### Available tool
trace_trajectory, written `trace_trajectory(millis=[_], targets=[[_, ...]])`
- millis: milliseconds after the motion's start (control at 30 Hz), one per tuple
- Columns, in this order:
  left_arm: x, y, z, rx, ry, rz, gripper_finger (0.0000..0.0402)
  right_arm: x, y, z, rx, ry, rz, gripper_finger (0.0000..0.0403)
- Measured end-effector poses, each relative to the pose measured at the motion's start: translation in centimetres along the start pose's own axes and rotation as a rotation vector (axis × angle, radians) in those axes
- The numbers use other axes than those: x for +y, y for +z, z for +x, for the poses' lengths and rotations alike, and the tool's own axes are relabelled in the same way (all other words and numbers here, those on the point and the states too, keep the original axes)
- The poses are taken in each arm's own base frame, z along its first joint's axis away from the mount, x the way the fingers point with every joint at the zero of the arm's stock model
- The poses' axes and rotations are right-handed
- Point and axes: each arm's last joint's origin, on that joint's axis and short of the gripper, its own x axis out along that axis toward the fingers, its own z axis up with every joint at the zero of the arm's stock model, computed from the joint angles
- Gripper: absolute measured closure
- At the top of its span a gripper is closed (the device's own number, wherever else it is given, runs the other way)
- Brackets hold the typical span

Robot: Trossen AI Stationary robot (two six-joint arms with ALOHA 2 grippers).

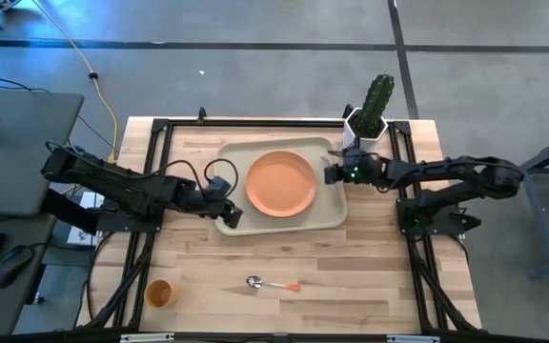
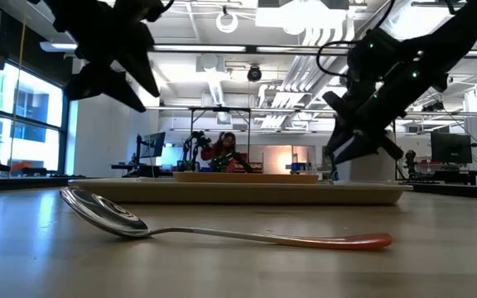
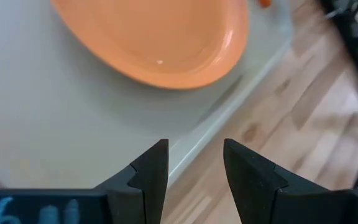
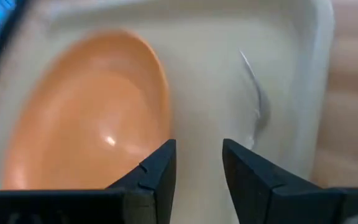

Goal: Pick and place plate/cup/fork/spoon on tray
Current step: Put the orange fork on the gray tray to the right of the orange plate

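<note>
Large cream-beige rectangular plastic tray (image 1: 327, 217) sits mid-table with the round shallow orange plastic plate (image 1: 281, 183) already on it. A thin metal piece on the tray beside the plate in the right wrist view is probably the small metal fork (image 4: 255, 99), hard to confirm. Small orange-yellow plastic cup (image 1: 160, 293) and small shiny metal spoon with orange handle end (image 1: 273, 284) lie well apart from the tray on bare wood. Left gripper (image 1: 229, 213) over the tray's left rim, right gripper (image 1: 335, 174) over its right side, both with fingers apart and empty. Likely step: move the right gripper to the plate's right rim next and close it there
</note>
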Motion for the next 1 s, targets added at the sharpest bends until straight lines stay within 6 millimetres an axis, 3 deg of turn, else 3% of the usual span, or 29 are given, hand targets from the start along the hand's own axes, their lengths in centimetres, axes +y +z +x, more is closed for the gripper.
trace_trajectory(millis=[133, 267, 500, 800, 900, 1000], targets=[[0.4, -0.3, -0.1, 0.022, 0.044, 0.013, 0.0257, -0.5, -1.6, 0.7, 0.082, -0.095, -0.028, 0.0301], [0.5, -0.2, 0.0, 0.006, 0.055, 0.016, 0.0257, -0.1, -2.1, 0.9, 0.104, -0.084, -0.031, 0.0332], [0.6, 0.1, 0.1, -0.006, 0.056, 0.025, 0.0257, 1.6, -1.1, 0.8, 0.08, -0.058, -0.059, 0.0373], [0.5, 0.1, 0.0, -0.004, 0.054, 0.033, 0.0257, 4.3, -0.4, 5.1, 0.188, -0.066, -0.098, 0.04], [0.5, 0.0, 0.0, 0.014, 0.045, 0.032, 0.0257, 5.8, 0.2, 5.4, 0.202, -0.064, -0.13, 0.0401], [0.4, -0.3, 0.0, 0.028, 0.035, 0.033, 0.0257, 6.1, 0.8, 4.8, 0.248, -0.182, -0.209, 0.04]])
